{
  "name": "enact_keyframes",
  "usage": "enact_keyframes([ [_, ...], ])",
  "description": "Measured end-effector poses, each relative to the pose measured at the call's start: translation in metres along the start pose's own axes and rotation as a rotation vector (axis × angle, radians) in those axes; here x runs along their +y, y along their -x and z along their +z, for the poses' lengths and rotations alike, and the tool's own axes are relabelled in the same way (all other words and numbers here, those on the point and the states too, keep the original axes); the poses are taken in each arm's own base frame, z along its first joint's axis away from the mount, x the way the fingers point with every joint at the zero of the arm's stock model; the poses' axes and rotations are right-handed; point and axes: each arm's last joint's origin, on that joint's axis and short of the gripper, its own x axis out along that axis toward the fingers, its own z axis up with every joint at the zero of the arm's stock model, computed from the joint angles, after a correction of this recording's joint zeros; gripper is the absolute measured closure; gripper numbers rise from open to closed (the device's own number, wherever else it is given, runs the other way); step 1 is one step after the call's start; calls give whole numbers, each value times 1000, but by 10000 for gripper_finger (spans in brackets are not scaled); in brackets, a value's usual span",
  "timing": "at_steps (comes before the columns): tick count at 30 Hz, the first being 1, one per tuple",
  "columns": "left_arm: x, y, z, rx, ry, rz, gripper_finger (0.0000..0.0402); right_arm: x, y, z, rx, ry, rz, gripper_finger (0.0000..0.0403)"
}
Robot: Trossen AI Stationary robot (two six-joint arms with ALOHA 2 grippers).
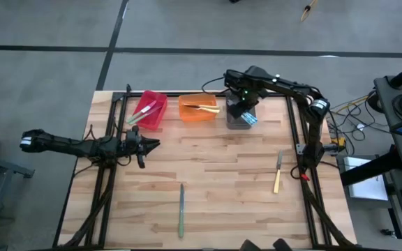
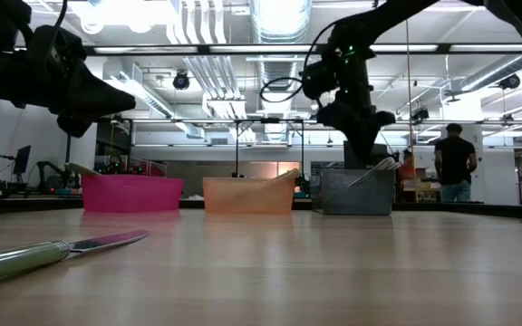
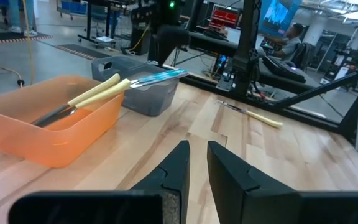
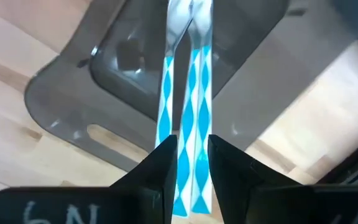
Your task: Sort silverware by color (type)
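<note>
I am hovering my right tool over the grey bin, fingers parted around the blue utensils; I am lifting straight, avoiding snags.

A butcher-block wooden table carries three plastic bins in a row toward its twelve-o'clock edge in the high view. The red bin sits at about eleven o'clock, the orange bin just beside it near twelve, and the grey bin next along toward one o'clock. Black metal frame rails run down both sides. A person in a dark shirt stands in the room beyond (back turned, well away).
</note>
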Motion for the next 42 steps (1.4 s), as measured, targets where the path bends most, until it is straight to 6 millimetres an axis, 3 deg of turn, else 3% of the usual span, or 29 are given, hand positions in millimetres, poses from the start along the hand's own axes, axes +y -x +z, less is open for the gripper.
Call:
enact_keyframes([
  [6, 0, 0, 0, 1, 64, 0, 364, 9, 31, -13, -166, 58, -16, 335],
  [10, 0, 0, 0, 7, 188, -7, 364, 28, 56, -27, -368, 142, 52, 339],
  [17, -5, 1, -1, 42, 446, -80, 364, 63, 78, -73, -732, 291, 231, 338],
  [23, -14, 0, -5, 73, 562, -102, 364, 86, 73, -120, -1005, 391, 434, 337],
  [28, -27, -2, -6, 61, 618, -147, 364, 95, 62, -145, -1120, 448, 542, 339],
  [42, -87, -21, 6, 206, 547, -190, 364, 99, 33, -167, -1058, 481, 577, 345],
])
